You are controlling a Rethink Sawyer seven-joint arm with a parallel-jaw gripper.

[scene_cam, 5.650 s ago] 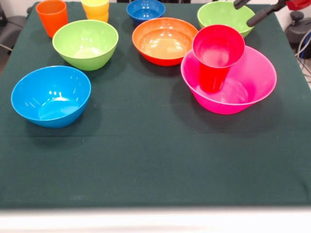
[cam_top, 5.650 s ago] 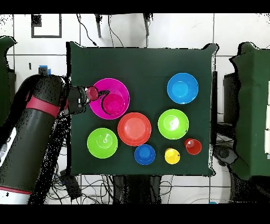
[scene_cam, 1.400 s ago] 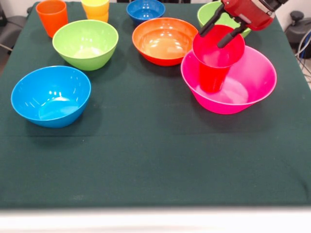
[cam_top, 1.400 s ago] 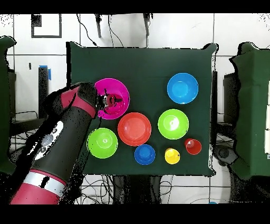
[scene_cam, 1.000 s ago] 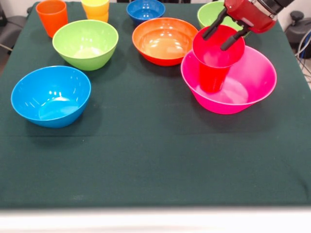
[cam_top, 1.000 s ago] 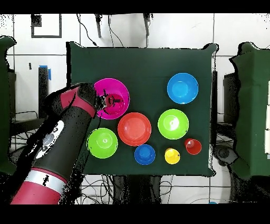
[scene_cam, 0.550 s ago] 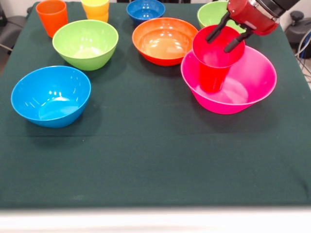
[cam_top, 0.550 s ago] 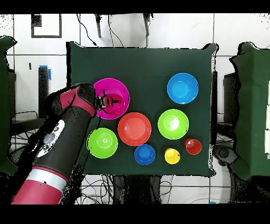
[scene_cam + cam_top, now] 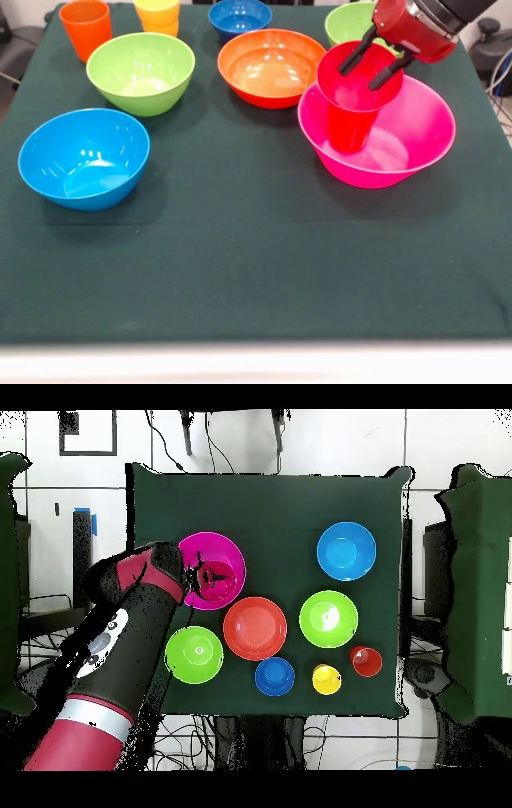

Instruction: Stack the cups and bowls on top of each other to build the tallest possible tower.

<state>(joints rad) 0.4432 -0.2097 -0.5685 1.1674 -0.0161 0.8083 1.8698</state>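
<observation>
The red cup (image 9: 356, 96) stands upright inside the big pink bowl (image 9: 404, 140) at the right of the front view. My gripper (image 9: 358, 78) hangs just over the cup's mouth. Its two black fingers (image 9: 390, 70) are spread apart and hold nothing. In the overhead view the gripper (image 9: 205, 574) is over the red cup (image 9: 214, 577) in the pink bowl (image 9: 228, 552). No small crimson bowl shows. The orange cup (image 9: 86, 28) and yellow cup (image 9: 158, 14) stand at the far left.
An orange bowl (image 9: 270, 68) sits just left of the pink bowl, and a lime bowl (image 9: 352, 24) sits behind it. Another lime bowl (image 9: 141, 72), a light blue bowl (image 9: 84, 158) and a small dark blue bowl (image 9: 239, 18) stand on the green cloth.
The gripper came down from higher above the table to over the red cup. In the last second it shifted slightly right and down. Cups and bowls have not moved.
</observation>
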